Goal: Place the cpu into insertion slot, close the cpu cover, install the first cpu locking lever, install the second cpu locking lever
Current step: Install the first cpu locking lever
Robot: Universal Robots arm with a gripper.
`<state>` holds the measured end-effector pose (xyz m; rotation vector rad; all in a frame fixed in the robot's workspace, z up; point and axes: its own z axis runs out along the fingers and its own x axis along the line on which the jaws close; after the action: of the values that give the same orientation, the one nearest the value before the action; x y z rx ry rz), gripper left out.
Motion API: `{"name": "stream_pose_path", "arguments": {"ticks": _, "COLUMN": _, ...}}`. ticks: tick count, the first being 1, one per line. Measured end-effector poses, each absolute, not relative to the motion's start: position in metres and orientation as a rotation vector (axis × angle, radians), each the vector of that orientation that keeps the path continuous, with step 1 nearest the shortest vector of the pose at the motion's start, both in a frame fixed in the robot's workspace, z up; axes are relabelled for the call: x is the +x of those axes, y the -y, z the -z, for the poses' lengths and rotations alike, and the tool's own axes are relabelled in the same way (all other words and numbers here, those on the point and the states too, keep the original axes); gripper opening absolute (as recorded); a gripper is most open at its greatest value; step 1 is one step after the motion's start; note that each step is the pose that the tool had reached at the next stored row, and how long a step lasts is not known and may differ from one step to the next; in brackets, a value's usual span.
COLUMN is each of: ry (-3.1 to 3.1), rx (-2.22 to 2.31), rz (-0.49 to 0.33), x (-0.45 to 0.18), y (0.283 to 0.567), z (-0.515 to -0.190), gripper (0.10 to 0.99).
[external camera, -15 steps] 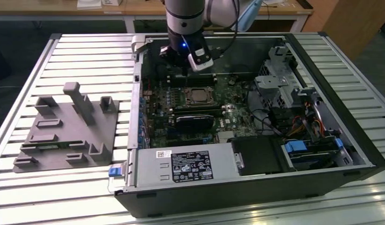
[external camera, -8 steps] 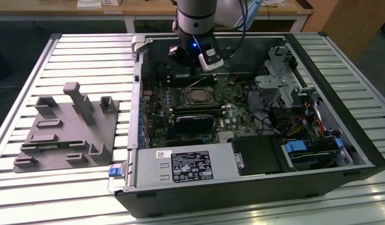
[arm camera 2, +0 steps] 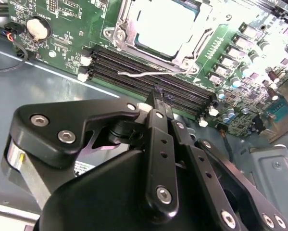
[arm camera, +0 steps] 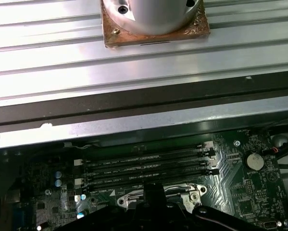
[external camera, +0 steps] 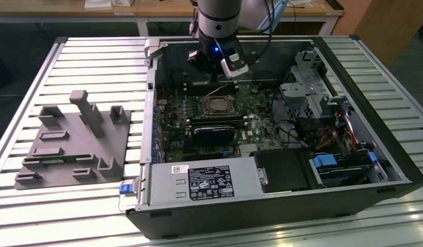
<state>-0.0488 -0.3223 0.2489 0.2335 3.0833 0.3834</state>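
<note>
the cpu (arm camera 2: 165, 21), a flat square silvery chip, lies in the silvery-rimmed insertion slot (arm camera 2: 118, 34), across the long black memory slots (arm camera 2: 134, 65) from our jaws, which we see pressed together, empty.

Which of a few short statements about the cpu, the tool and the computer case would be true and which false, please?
1. The cpu lies in the insertion slot. True.
2. The tool carries the cpu. False: the cpu is in the slot, and the tool is close to the memory slots.
3. The grey fixture lies inside the computer case. False: it rests on the slatted table, at the exterior view's left of the case.
4. The computer case is open, with its motherboard exposed. True.
</note>
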Motion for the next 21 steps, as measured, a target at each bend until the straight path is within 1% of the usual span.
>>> {"name": "stream_pose_path", "arguments": {"ticks": 8, "ry": -3.038, "rx": 0.221, "rz": -0.379, "x": -0.050, "y": 0.322, "z": -0.246, "gripper": 0.106}}
{"name": "stream_pose_path", "arguments": {"ticks": 21, "ry": -2.990, "rx": 0.209, "rz": -0.379, "x": -0.050, "y": 0.322, "z": -0.231, "gripper": 0.106}}
